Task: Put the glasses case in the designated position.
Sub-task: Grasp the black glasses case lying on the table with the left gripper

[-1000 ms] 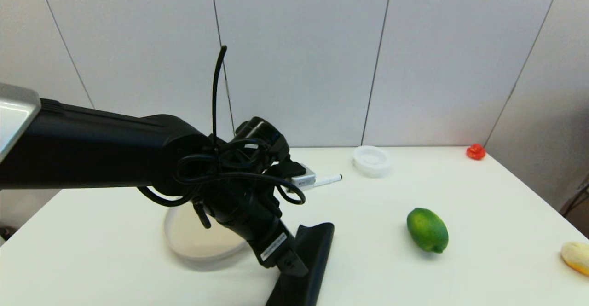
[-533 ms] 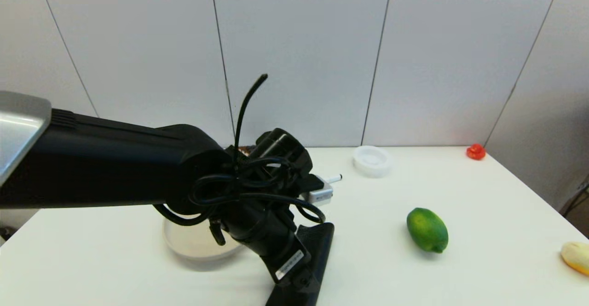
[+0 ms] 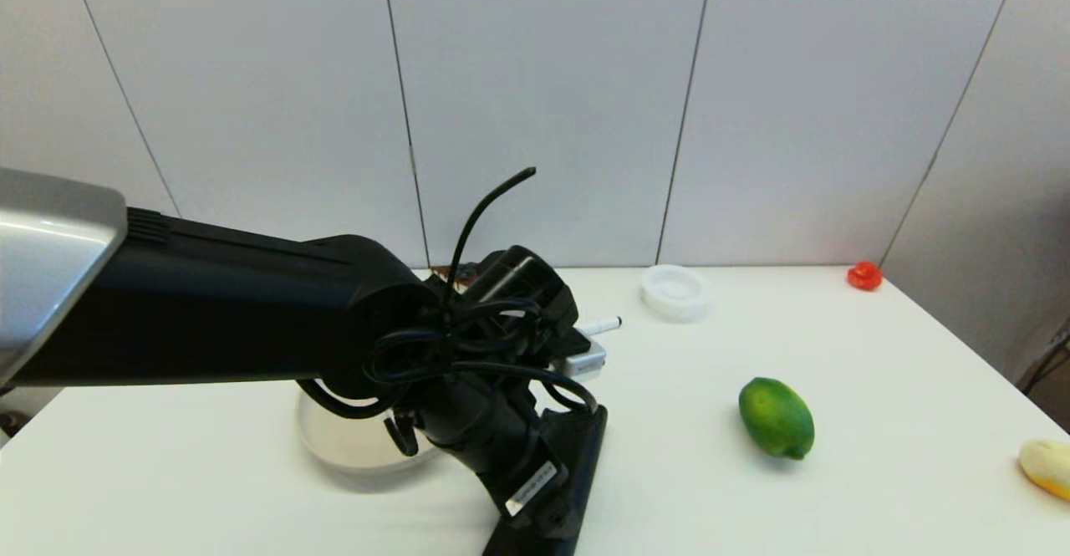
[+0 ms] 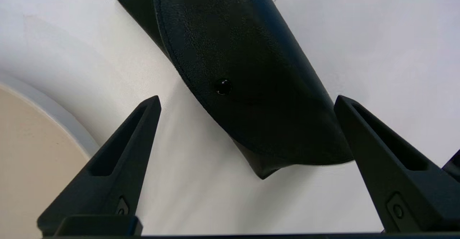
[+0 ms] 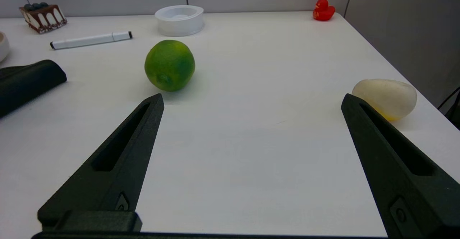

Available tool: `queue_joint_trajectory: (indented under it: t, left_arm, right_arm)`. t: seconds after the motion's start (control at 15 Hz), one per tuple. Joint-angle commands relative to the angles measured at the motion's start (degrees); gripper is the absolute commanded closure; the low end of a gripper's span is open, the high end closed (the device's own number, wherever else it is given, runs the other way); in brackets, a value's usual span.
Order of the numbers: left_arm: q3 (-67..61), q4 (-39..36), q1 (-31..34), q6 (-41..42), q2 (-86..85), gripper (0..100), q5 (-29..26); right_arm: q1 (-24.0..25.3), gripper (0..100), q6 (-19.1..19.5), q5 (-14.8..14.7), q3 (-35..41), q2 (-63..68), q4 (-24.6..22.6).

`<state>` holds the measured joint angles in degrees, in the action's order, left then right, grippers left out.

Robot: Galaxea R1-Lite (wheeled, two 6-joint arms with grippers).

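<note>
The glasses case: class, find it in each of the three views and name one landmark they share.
Head view: glasses case at bottom centre, partly behind the left arm.
Left wrist view: it fills the upper centre, beyond the open left pincer.
Right wrist view: its end at the left edge.
Shared landmark: the white table.

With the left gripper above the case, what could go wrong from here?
The left gripper is open over the case, which lies askew between the fingers; one finger is close to its edge and may land on it or push it.

The plate is just beside the other finger, which might knock it.
</note>
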<state>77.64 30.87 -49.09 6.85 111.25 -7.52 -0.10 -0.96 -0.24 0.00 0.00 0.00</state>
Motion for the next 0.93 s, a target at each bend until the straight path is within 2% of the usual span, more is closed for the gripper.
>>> queue_joint_trajectory:
  t: [0.07, 0.2, 0.53, 0.8, 0.93]
  left_arm:
    - [-0.21, -1.86, -1.53, -6.50, 0.63, 0, -0.21]
    - [-0.65, -4.15, -2.50, -10.02, 0.63, 0, -0.30]
    - [-1.88, -7.49, -2.50, -13.00, 0.55, 0, -0.04]
    - [-1.62, -7.22, -2.32, -12.83, 0.72, 0, 3.21]
    - [-0.56, -4.68, -1.71, -11.25, 0.63, 0, 3.65]
  right_arm:
    - [0.01, 0, 0.00, -0.02, 0.00, 0.00, 0.00]
    - [0.01, 0, 0.00, -0.02, 0.00, 0.00, 0.00]
    - [0.01, 0, 0.00, -0.02, 0.00, 0.00, 0.00]
    - [0.01, 0, 0.00, -0.02, 0.00, 0.00, 0.00]
    - [0.01, 0, 0.00, -0.02, 0.00, 0.00, 0.00]
